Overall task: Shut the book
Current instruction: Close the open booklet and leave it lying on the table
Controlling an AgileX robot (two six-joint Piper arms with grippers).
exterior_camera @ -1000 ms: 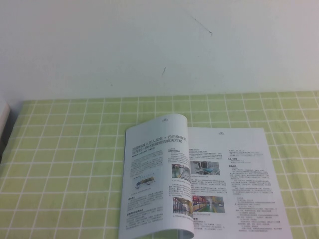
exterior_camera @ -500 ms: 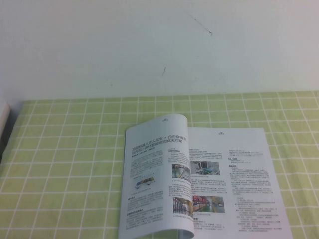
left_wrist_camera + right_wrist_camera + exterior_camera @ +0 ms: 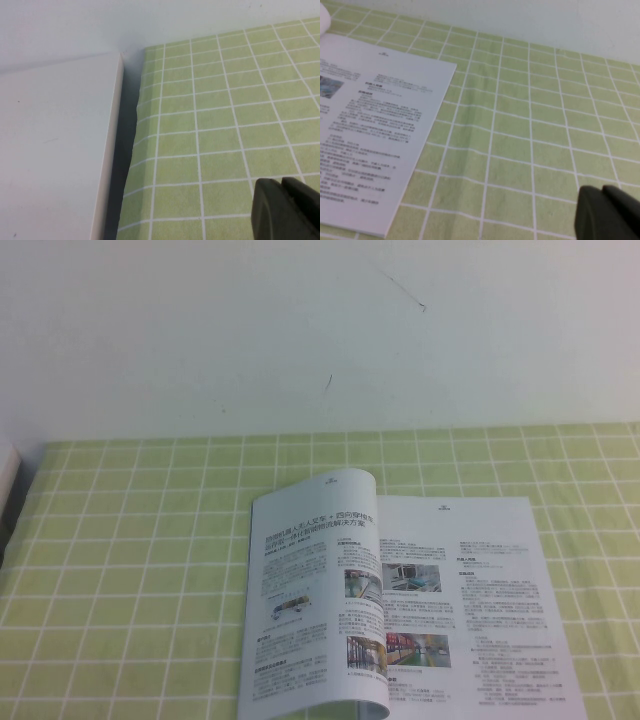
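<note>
Printed pages, nothing legible
The open book [image 3: 460, 620] carries a Chinese headline and text columns, too small to read.

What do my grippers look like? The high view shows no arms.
Only the tips show. The left gripper, over the green checked tablecloth near its edge, is two dark grey, matte, rounded lobes meeting at a thin seam. The right gripper, beside the open book, looks the same. No cables, markings or arm links visible.

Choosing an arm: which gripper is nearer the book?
Right. The right gripper hangs over the tablecloth beside the open book; the left gripper is at the tablecloth's edge by a white board, book out of view.
</note>
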